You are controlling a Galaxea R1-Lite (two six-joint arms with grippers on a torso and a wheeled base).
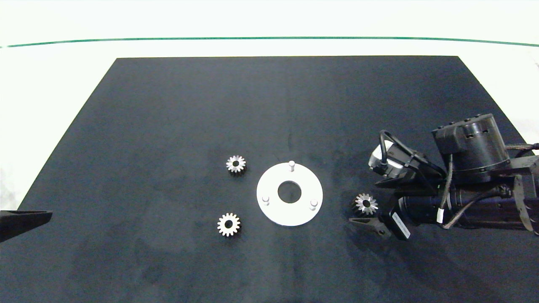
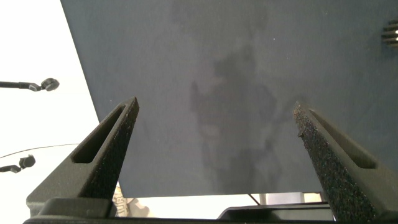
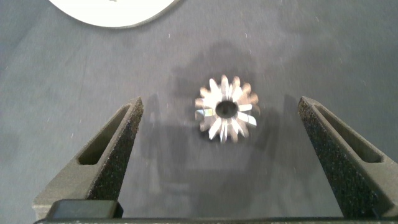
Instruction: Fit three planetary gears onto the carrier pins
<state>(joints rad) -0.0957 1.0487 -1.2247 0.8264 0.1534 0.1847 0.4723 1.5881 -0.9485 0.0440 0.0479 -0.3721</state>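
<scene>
The white disc [image 1: 304,213] lies mid-table with its three carrier pins [image 1: 291,164] standing bare. Three silvery planetary gears lie flat on the black mat: one [image 1: 236,163] at the disc's far left, one [image 1: 228,224] at its near left, and one [image 1: 366,203] to its right. My right gripper [image 1: 371,205] is open and straddles that right gear [image 3: 226,109], with a finger on either side and not touching it. The disc's edge [image 3: 112,14] shows just beyond. My left gripper [image 2: 216,106] is open and empty over bare mat at the table's left edge.
A black mat [image 1: 168,126] covers the white table, with a green line [image 1: 269,38] along the far side. The right arm's wrist and cables [image 1: 463,176] hang over the mat's right part. One gear's edge [image 2: 392,32] shows in the left wrist view.
</scene>
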